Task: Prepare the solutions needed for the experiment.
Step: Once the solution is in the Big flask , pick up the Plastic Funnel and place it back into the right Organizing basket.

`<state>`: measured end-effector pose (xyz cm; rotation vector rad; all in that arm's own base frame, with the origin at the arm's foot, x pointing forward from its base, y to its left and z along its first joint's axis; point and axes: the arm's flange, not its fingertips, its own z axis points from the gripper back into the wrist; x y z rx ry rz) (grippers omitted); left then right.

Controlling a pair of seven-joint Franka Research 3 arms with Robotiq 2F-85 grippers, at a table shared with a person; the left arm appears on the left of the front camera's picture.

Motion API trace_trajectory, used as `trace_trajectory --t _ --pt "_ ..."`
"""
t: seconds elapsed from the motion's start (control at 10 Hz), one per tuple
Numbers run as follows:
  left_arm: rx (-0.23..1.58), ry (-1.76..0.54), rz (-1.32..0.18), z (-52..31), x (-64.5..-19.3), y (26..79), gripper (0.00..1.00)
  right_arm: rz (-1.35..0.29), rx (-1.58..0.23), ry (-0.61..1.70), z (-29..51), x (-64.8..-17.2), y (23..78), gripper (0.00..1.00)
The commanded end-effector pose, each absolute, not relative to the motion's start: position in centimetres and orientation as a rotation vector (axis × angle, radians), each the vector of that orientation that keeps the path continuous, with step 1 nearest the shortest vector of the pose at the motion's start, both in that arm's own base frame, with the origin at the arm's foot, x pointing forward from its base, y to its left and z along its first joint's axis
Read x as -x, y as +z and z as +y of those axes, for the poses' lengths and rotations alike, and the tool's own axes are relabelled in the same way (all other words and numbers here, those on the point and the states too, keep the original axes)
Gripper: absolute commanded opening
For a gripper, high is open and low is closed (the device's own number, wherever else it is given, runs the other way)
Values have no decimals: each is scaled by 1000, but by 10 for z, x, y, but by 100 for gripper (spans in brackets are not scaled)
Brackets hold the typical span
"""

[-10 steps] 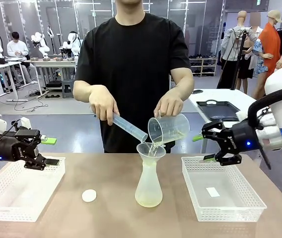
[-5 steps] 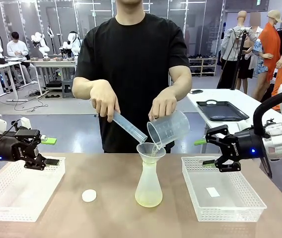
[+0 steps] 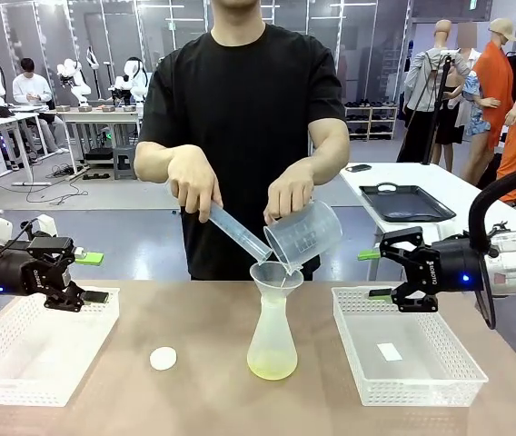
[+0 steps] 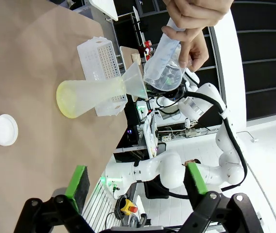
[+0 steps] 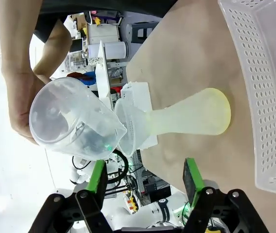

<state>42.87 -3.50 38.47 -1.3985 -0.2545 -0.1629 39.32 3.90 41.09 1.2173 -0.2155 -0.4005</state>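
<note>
Your left gripper (image 3: 92,277) and right gripper (image 3: 373,274) hang spread and empty while a hand (image 3: 290,193) tips a beaker (image 3: 302,238) above the yellow solutions (image 3: 272,367).

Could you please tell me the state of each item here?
flask: upright, uncapped, funnel in its neck.
solutions: shallow yellow layer in the flask's bottom.
beaker: tilted over the funnel, in the person's hand.
cylinder: tilted toward the funnel, in the person's other hand.
cap: lying on the table, off the flask.
left gripper: open, empty.
right gripper: open, empty.
</note>
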Motion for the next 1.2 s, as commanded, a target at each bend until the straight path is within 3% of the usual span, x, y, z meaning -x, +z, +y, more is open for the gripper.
trace_trajectory --t 0.0,1.1 --pt "1402 -173 -264 -35 -429 386 100 -212 -1207 -413 40 -392 414 79" --pt "1402 -173 -264 -35 -429 386 100 -221 -1207 -401 39 -393 411 79"
